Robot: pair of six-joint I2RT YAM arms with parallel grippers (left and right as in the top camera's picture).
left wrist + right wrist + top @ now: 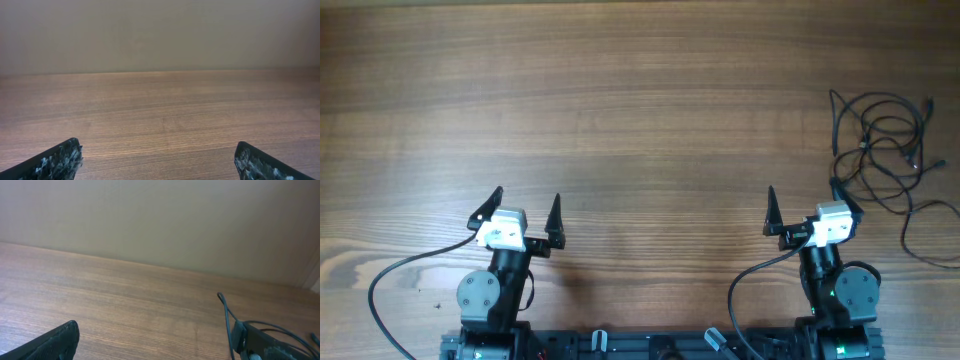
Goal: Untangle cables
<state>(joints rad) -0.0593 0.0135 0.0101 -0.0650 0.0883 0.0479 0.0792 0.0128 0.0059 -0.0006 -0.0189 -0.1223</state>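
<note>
Both arms low, cables lying loose.
I see my left gripper (527, 196) and right gripper (806, 193) spread wide, holding nothing; the cables (888, 150) loop just beside the right.

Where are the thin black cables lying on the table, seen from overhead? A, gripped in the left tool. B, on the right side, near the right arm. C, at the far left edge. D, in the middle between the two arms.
B: the cables sprawl in loose loops on the right of the table, just beyond the open right tool.
</note>
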